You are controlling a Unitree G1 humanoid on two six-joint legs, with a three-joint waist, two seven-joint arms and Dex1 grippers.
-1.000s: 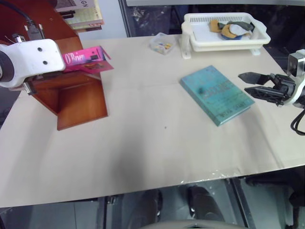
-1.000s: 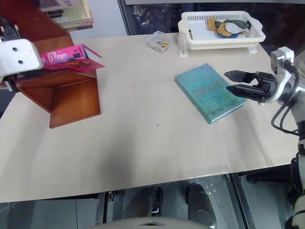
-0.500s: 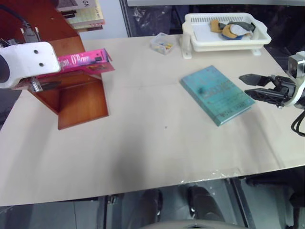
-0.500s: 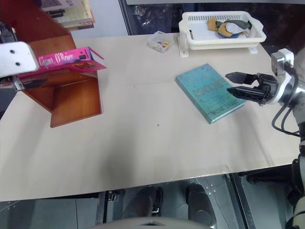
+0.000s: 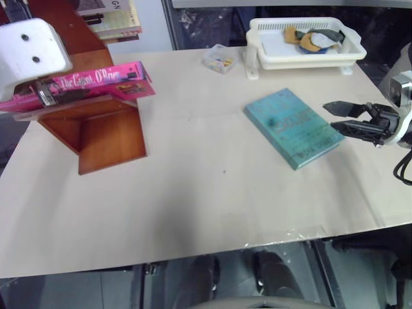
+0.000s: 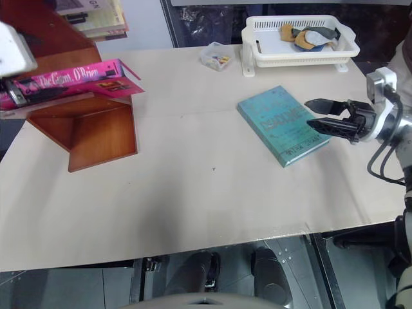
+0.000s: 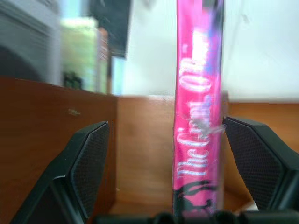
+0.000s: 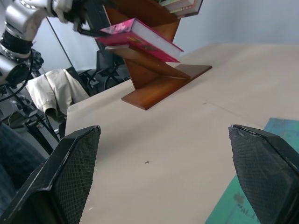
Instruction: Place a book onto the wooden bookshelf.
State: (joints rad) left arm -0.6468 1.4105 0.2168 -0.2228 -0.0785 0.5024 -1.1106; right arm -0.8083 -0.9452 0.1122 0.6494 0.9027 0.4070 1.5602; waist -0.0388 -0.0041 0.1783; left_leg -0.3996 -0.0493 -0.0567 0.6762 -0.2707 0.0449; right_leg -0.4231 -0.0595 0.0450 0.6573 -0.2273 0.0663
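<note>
Resting flat on the ledge of the wooden bookshelf [image 5: 103, 132], the book [image 5: 96, 82] shows you its pink spine with the white lettering, one end poking out past the ledge toward the middle of the table [image 5: 193, 206]. Your left gripper [image 7: 163, 158] has its two fingers spread wide; in the wrist view the spine runs up between them, right beside one pad, and you can't tell whether it touches. From the head view, that gripper sits at the book's outer end, at the shelf's left side. Your right gripper [image 5: 351, 117] hangs with its fingers parted and nothing between them, just beside the teal-green book [image 5: 293, 127] lying flat on the table. Behind it you have a white basket tray [image 5: 302, 48] with some small things inside, and a little clear container [image 5: 219, 59] next to it.
</note>
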